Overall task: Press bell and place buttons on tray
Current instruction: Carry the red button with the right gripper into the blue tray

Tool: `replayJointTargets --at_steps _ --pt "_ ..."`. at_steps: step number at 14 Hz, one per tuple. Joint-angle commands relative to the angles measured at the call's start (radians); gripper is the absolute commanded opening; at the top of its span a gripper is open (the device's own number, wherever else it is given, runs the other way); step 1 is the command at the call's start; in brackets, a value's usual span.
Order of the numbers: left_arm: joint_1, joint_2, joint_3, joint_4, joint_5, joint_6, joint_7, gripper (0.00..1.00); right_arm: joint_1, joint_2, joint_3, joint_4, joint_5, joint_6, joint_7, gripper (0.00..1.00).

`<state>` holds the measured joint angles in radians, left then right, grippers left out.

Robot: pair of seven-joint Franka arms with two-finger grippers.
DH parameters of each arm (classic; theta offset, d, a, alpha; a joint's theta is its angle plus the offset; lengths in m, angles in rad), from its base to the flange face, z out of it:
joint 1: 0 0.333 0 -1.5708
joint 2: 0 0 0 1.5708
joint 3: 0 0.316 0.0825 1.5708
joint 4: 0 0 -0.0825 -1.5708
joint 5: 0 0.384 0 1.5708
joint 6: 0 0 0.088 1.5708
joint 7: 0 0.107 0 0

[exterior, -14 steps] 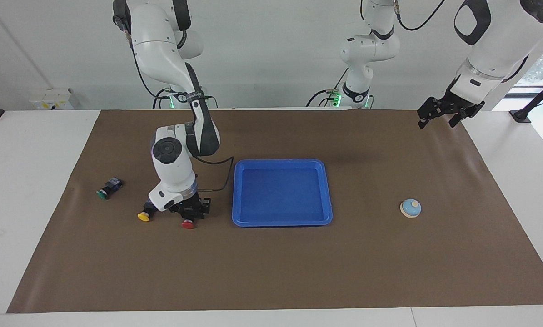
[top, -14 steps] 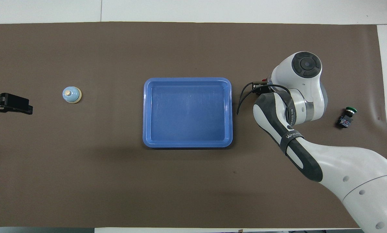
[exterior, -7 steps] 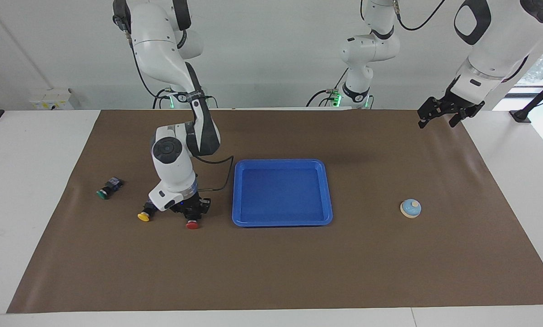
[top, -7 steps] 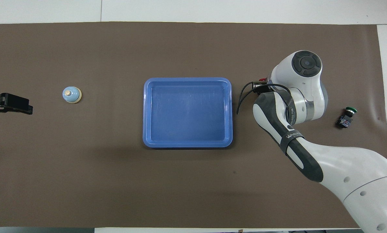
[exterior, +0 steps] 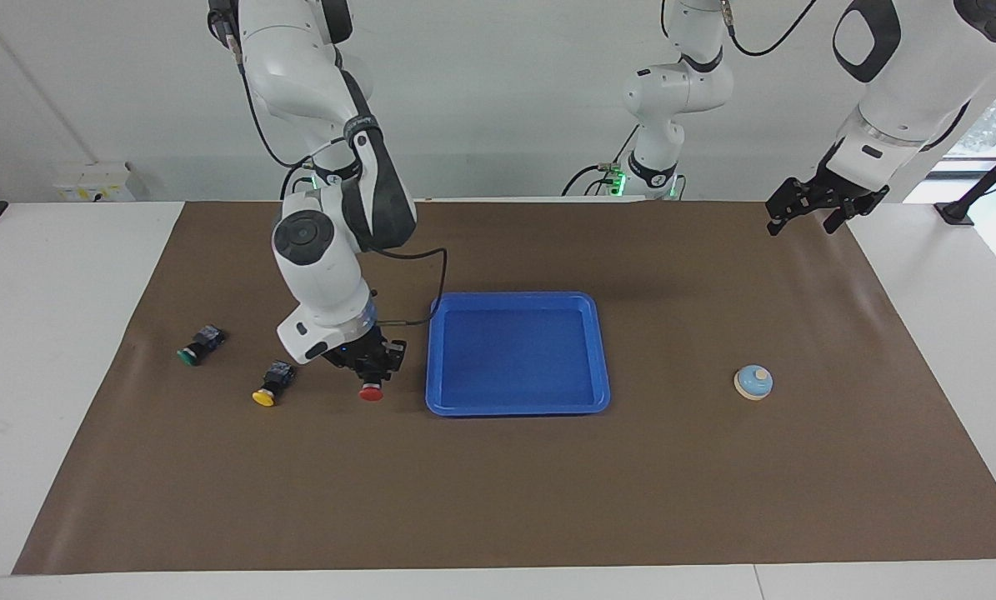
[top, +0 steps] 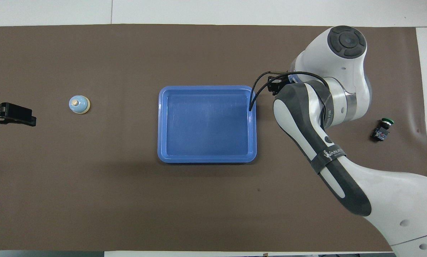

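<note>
My right gripper (exterior: pixel 372 375) is shut on the red button (exterior: pixel 371 392) and holds it just above the mat, beside the blue tray (exterior: pixel 516 408) at the right arm's end of it. The yellow button (exterior: pixel 267 387) lies on the mat close by. The green button (exterior: pixel 198 345) lies further toward the right arm's end. In the overhead view the arm hides the red and yellow buttons; the green button (top: pixel 382 130) and the tray (top: pixel 206 159) show. The light-blue bell (exterior: pixel 753 382) sits toward the left arm's end. My left gripper (exterior: pixel 800 218) waits open above the mat's end.
A brown mat (exterior: pixel 498 500) covers the table's middle, with white table edge around it. The bell (top: pixel 79 104) stands alone between the tray and my left gripper (top: pixel 29 119). The right arm's black cable hangs over the tray's corner.
My right gripper closed on the red button, rose with it and moved toward the tray. The yellow button now shows whole in the facing view. The left arm has not moved.
</note>
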<state>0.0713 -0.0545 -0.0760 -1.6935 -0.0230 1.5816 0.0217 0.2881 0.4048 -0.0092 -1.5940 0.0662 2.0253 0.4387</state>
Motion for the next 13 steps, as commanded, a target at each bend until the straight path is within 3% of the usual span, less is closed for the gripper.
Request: replayJointTargets --at_steps 1,4,9,13 --pt "0.001 -0.005 0.001 0.011 -0.002 -0.008 0.000 1.00 0.077 0.009 0.009 0.028 0.014 -0.011 0.151 0.00" --pt "0.001 -0.005 0.002 0.009 -0.002 -0.008 0.000 1.00 0.120 0.009 0.011 0.006 0.014 0.013 0.184 0.00" --pt "0.001 -0.005 0.002 0.009 -0.002 -0.008 0.000 1.00 0.201 0.011 0.009 -0.177 0.026 0.257 0.216 0.00" --pt "0.001 -0.005 0.002 0.009 -0.002 -0.008 0.000 1.00 0.206 0.012 0.011 -0.254 0.024 0.349 0.215 0.00"
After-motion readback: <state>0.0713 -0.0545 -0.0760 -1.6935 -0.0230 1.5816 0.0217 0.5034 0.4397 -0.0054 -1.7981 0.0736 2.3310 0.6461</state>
